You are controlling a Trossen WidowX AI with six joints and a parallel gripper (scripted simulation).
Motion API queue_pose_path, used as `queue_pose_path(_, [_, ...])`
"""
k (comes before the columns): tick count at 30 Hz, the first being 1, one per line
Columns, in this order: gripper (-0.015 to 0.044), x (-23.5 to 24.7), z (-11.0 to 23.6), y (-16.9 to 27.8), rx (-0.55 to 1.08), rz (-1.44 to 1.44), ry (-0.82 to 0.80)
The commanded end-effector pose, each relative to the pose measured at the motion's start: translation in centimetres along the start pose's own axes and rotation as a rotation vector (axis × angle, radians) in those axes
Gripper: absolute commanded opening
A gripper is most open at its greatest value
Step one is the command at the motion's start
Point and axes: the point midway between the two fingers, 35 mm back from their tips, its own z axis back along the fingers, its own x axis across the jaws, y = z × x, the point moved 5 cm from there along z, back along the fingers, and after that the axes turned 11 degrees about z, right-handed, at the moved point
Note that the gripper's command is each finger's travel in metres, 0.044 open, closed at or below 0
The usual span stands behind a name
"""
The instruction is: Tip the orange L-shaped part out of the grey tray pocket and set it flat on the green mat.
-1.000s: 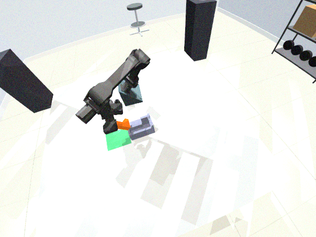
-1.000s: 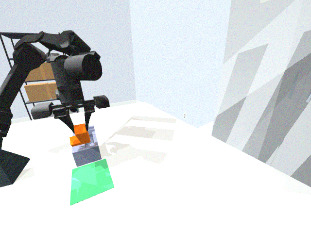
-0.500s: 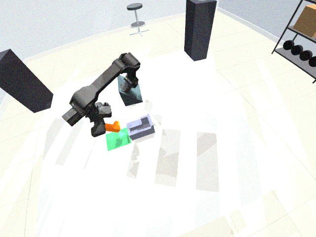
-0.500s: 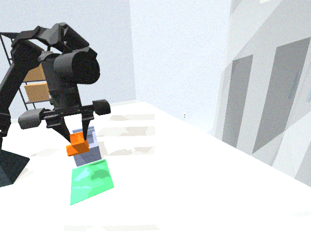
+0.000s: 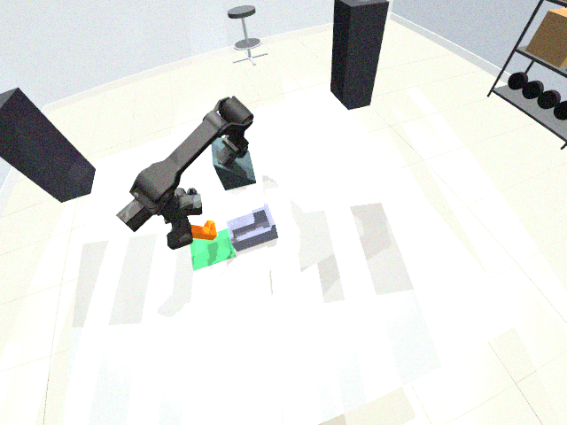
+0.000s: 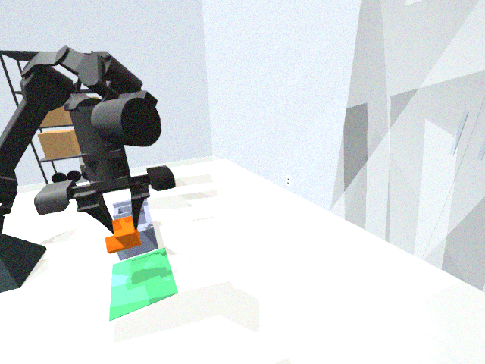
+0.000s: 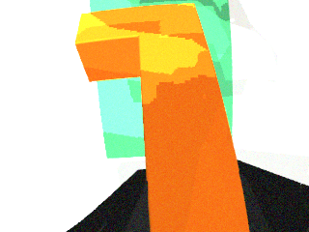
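My gripper (image 5: 185,234) (image 6: 121,227) is shut on the orange L-shaped part (image 5: 204,230) (image 6: 122,233) (image 7: 187,149) and holds it in the air over the green mat (image 5: 211,252) (image 6: 141,282) (image 7: 119,123). The fingers pinch the long straight end; the L-shaped end points away from the wrist, toward the tray. The grey tray (image 5: 257,228) stands beside the mat, and its L-shaped pocket is empty. In the wrist view the part covers much of the mat.
The arm's base block (image 5: 236,171) (image 6: 15,262) stands behind the tray. Two tall dark pillars (image 5: 357,50) (image 5: 38,146), a stool (image 5: 244,32) and a shelf rack (image 5: 535,68) stand on the floor farther off.
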Motion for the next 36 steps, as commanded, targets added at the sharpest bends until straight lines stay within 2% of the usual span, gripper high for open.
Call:
queue_pose_path(1, [0.0000,0.0,-0.6,0.0,-0.002,-0.007,0.006])
queue_pose_path(36, [0.0000,-0.1,-6.2,-0.1,-0.004,-0.006,0.007])
